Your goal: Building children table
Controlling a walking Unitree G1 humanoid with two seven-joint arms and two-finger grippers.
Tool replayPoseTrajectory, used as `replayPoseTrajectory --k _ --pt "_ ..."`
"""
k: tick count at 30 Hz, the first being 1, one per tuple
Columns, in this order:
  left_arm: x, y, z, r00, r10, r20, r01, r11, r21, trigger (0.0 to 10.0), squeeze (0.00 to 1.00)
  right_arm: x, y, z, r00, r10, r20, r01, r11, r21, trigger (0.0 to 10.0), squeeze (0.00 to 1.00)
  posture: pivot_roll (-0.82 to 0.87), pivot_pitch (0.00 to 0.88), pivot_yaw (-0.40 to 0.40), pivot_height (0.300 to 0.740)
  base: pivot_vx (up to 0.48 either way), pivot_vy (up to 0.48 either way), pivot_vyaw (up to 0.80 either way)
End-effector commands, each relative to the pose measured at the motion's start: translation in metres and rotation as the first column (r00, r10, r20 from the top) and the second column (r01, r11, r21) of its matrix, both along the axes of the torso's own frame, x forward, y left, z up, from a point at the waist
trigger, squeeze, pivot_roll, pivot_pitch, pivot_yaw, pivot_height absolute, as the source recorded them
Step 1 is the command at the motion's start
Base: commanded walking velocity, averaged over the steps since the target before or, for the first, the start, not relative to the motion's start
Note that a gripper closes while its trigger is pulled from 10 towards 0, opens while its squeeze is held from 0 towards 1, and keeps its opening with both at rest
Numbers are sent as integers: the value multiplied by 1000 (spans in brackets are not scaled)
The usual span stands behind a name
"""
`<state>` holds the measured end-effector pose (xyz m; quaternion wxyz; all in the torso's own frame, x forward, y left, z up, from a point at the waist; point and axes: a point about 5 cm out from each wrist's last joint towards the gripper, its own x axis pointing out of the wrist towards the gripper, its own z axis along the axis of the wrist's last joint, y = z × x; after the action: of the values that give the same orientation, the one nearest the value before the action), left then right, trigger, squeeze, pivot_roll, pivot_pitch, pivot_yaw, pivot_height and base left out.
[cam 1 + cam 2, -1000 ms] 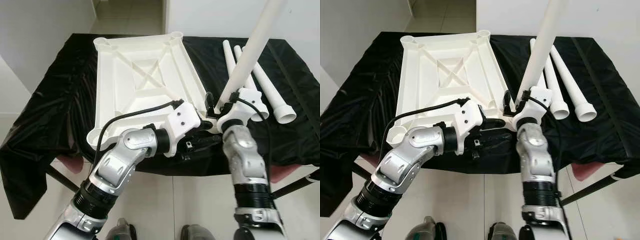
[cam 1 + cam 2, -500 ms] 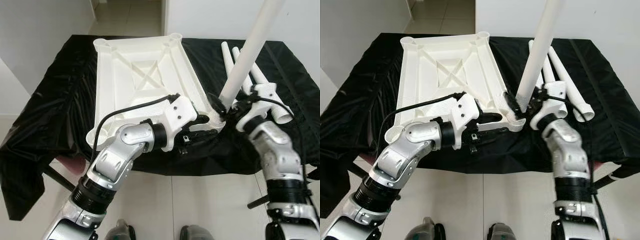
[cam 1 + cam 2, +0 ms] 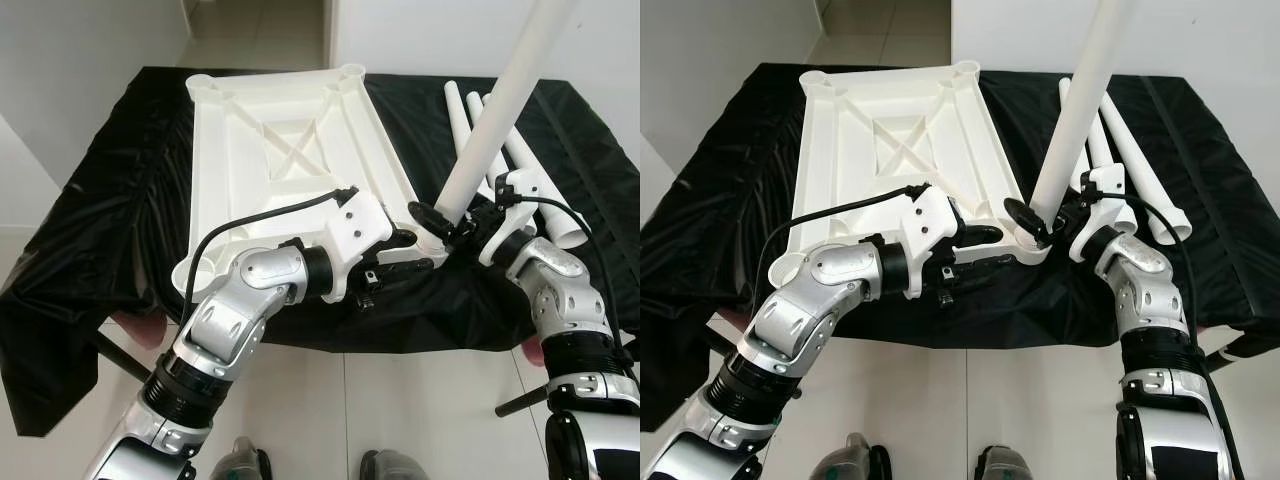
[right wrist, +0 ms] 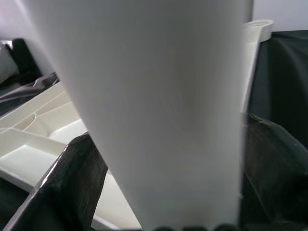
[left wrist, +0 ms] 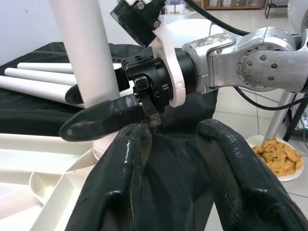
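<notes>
Table leg (image 3: 500, 105), white and tilted, is seen in the head views planted in the near right corner socket of the upturned white table panel (image 3: 280, 140) on the black-draped tabletop (image 3: 120, 200), with spare legs (image 3: 1120, 150) laid alongside. Wrist views: the right claw (image 3: 447, 222) is clenched around the leg (near its base); the left claw (image 5: 175, 159) is spread apart beside that corner.

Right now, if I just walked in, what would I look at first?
Probably the tall white table leg, sticking up tilted from the near right corner of the upside-down white tabletop, with the right pincer closed around its base. The left pincer sits at the tabletop's near edge, and three more legs lie on the black cloth to the right.
</notes>
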<state>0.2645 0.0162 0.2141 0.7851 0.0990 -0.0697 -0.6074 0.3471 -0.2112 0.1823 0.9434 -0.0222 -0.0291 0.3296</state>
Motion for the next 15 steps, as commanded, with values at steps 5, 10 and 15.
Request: replayPoseTrajectory --k 5,10,15 --pt "2 1 1 999 36 0 -36 999 -2 10000 0 3 3 -4 1000 24 -4 -24 999 -31 10000 0 -42 102 52 740 0 0 0" --pt "2 1 2 999 35 1 -35 999 -4 10000 0 6 6 -13 999 39 -29 -41 998 -54 0 0 -42 100 52 740 0 0 0" --pt "2 1 2 999 35 2 -35 999 -7 10000 0 6 4 -18 997 66 -49 -69 996 -57 0 0 -41 98 52 740 0 0 0"
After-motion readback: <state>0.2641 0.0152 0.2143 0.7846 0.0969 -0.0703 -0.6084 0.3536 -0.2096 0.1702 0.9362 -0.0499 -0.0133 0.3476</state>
